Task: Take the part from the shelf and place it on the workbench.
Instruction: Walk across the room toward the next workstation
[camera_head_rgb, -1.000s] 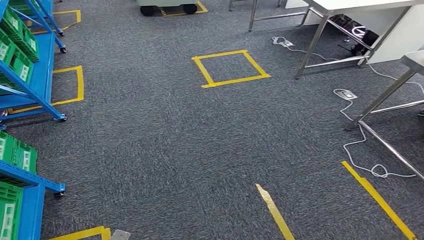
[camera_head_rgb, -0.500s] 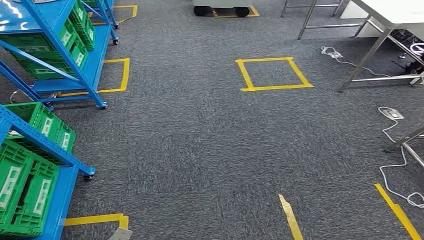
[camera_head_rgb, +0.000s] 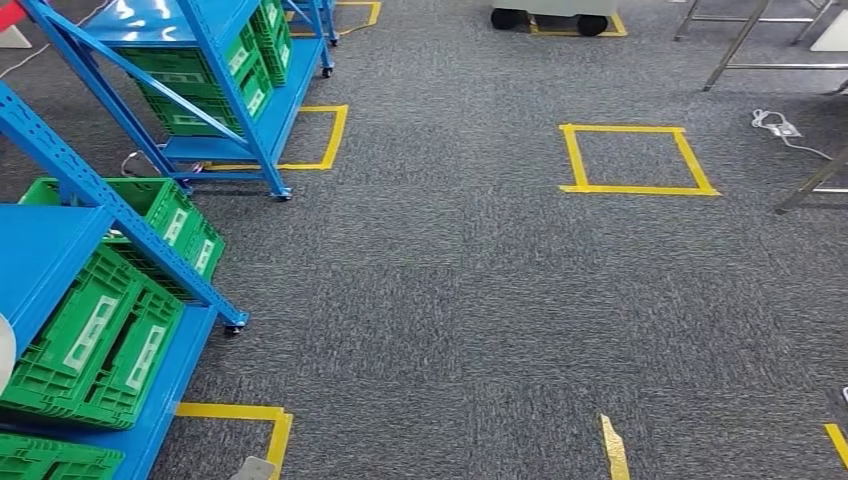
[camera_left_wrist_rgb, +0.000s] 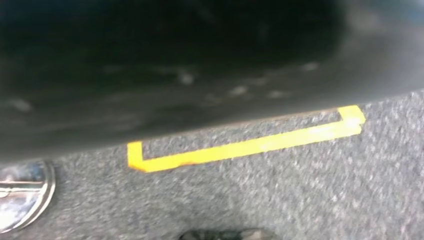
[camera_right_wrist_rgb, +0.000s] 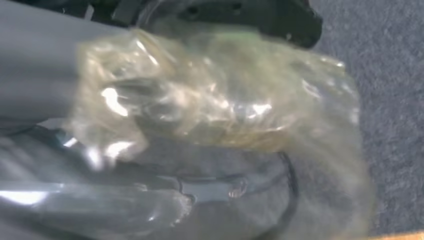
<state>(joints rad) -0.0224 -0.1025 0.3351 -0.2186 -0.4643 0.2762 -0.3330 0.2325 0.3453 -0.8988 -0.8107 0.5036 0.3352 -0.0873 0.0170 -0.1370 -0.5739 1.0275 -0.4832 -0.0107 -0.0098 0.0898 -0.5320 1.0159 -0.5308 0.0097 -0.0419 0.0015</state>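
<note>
No hand loaded: the right hand (camera_right_wrist_rgb: 37, 65) is wrapped in a crinkled clear bag that hides the fingers; the part is still on the near shelf.
Left hand: whether spread or closed, I cannot tell.
Underfoot: grey carpet (camera_head_rgb: 450, 300) with a yellow tape corner (camera_head_rgb: 262, 415) just ahead, likely a standing mark for the shelf.
Near shelf (camera_head_rgb: 60, 250): blue, on castors, green crates (camera_head_rgb: 100, 340) tilted outward for easy reach.
Middle distance: a taped square (camera_head_rgb: 640, 188) on open floor.
Far shelf (camera_head_rgb: 215, 40): same blue frame, more crates.
Farthest: steel table legs (camera_head_rgb: 735, 45) at the right, probably the workbench; the part is not yet there.
</note>
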